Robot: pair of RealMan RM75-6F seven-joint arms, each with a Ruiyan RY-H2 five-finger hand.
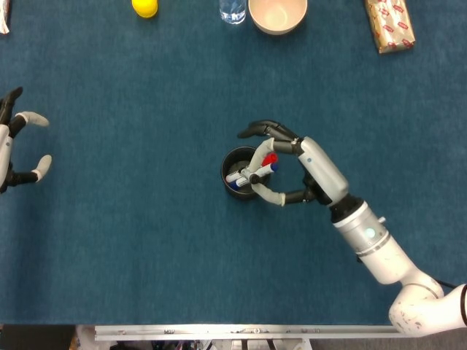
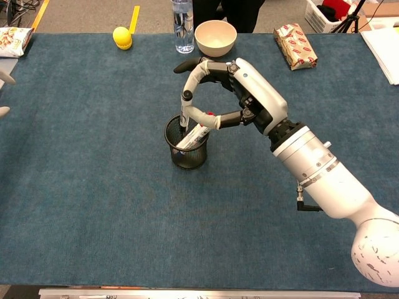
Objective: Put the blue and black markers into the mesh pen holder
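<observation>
The black mesh pen holder (image 2: 186, 152) stands at mid-table, its rim (image 1: 229, 162) also visible from the head view. A white-barrelled blue marker (image 1: 273, 168) and a red-capped marker (image 1: 268, 158) lean inside it toward the right. My right hand (image 2: 252, 103) hangs over the holder and pinches the black marker (image 2: 182, 119) upright between thumb and a finger. The marker's lower end dips inside the rim. My left hand (image 1: 16, 149) stays at the far left edge, fingers apart and holding nothing.
Along the far edge sit a yellow object (image 2: 122, 37), a water bottle (image 2: 182, 25), a beige bowl (image 2: 215, 37) and a wrapped packet (image 2: 297, 45). A snack bag (image 2: 15, 36) lies at the far left corner.
</observation>
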